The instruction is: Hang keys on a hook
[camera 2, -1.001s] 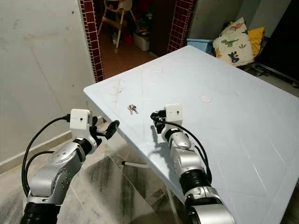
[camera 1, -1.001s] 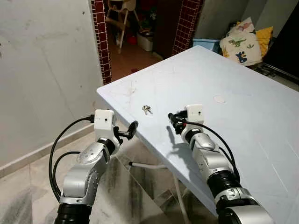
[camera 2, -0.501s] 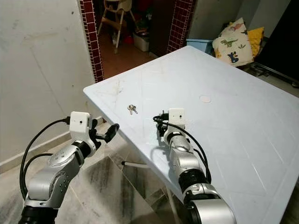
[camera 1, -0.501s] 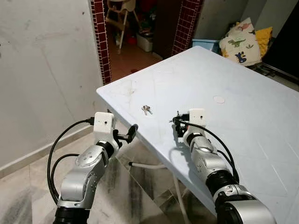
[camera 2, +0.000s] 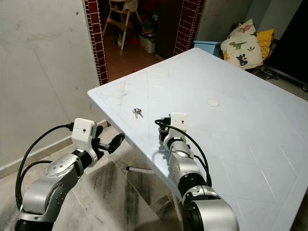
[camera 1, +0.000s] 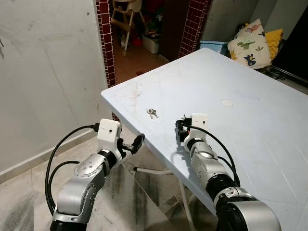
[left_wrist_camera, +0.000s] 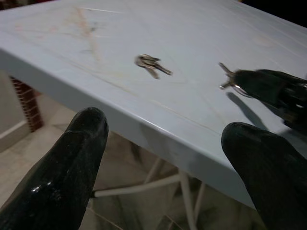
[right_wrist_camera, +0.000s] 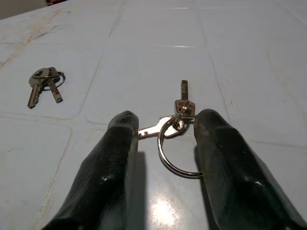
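Keys (right_wrist_camera: pixel 178 125) on a ring sit clamped in the right claw (right_wrist_camera: pixel 165 132); left claw (left_wrist_camera: pixel 163 158) gapes wide, empty.

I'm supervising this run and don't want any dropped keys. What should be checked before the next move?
1. Key ring gripped by the right gripper: ok, the ring sits between its fingers.
2. Held keys lifted off the table: cannot tell, the right gripper is low over the table.
3. Loose keys out of the way: ok, they lie apart on the table.
4. Left gripper free: ok, open, off the table's edge.
5. Hook location: cannot tell.
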